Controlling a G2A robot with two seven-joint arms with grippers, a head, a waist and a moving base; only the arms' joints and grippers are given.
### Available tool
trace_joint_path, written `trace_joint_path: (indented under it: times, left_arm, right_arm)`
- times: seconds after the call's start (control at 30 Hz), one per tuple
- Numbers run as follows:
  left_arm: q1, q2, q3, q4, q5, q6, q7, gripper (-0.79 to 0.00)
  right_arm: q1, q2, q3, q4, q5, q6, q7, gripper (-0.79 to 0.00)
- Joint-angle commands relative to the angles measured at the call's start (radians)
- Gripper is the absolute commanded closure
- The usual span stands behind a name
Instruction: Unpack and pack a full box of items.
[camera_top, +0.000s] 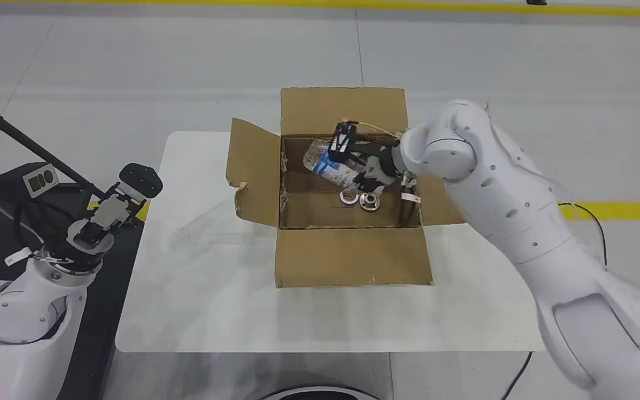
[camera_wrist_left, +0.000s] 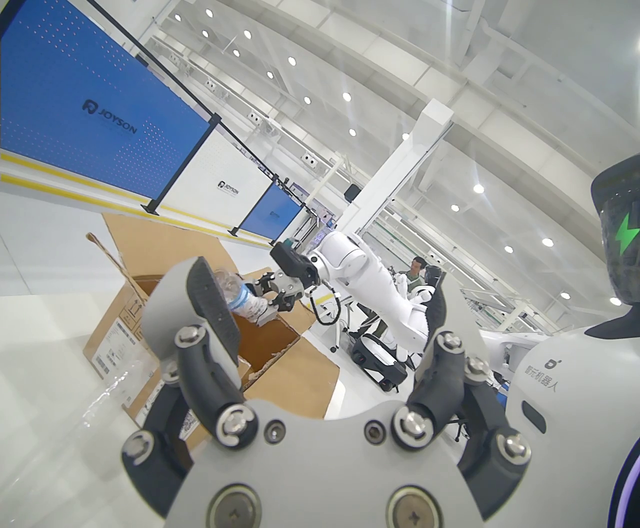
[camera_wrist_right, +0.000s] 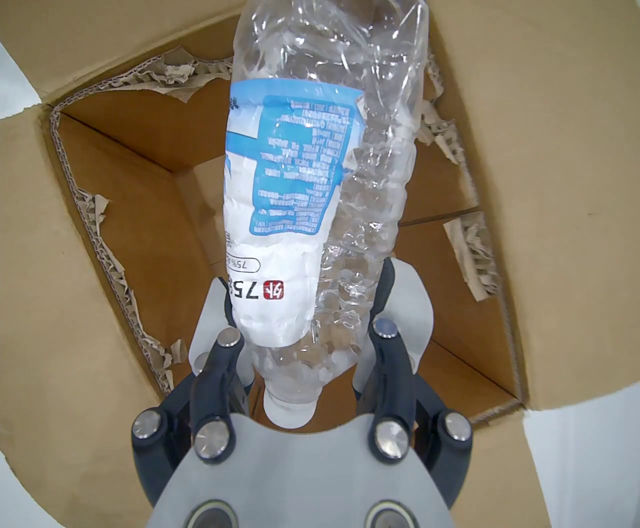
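Observation:
An open cardboard box (camera_top: 350, 257) stands on the white table (camera_top: 200, 300). My right gripper (camera_wrist_right: 305, 310) is shut on a crumpled clear plastic bottle (camera_wrist_right: 320, 165) with a blue and white label, held over the box's opening near its back. The same bottle (camera_top: 328, 162) and gripper (camera_top: 362, 165) appear in the top view above the box, and far off in the left wrist view as bottle (camera_wrist_left: 245, 300). My left gripper (camera_wrist_left: 320, 300) is open and holds nothing; it sits off the table's left side (camera_top: 100, 215).
Two round metal-looking items (camera_top: 360, 200) lie on the box floor under the right gripper. The box flaps (camera_top: 255, 175) stand open, with torn edges (camera_wrist_right: 100, 240). A black stand (camera_top: 40, 180) is left of the table. The table's front and left parts are bare.

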Motion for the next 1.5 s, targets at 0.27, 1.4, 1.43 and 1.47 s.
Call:
trace_joint_path:
  times: [0.27, 1.4, 1.43, 1.47]
  left_arm:
    - [0.000, 0.000, 0.000, 0.000, 0.000, 0.000, 0.000, -0.785]
    - [0.024, 0.001, 0.111, 0.001, 0.100, 0.164, -0.236, -0.785]
    - [0.014, 0.000, 0.127, 0.000, 0.120, 0.172, -0.235, -0.785]
    - [0.005, -0.001, 0.145, 0.001, 0.138, 0.180, -0.233, -0.785]
  right_arm:
    - [0.058, -0.115, -0.162, 0.229, 0.035, -0.023, 0.004, 0.000]
    - [0.220, -0.240, -0.280, 0.606, 0.157, -0.227, -0.279, -0.785]
    - [0.224, -0.230, -0.268, 0.606, 0.157, -0.242, -0.305, -0.785]
    - [0.227, -0.218, -0.255, 0.603, 0.156, -0.260, -0.334, -0.785]
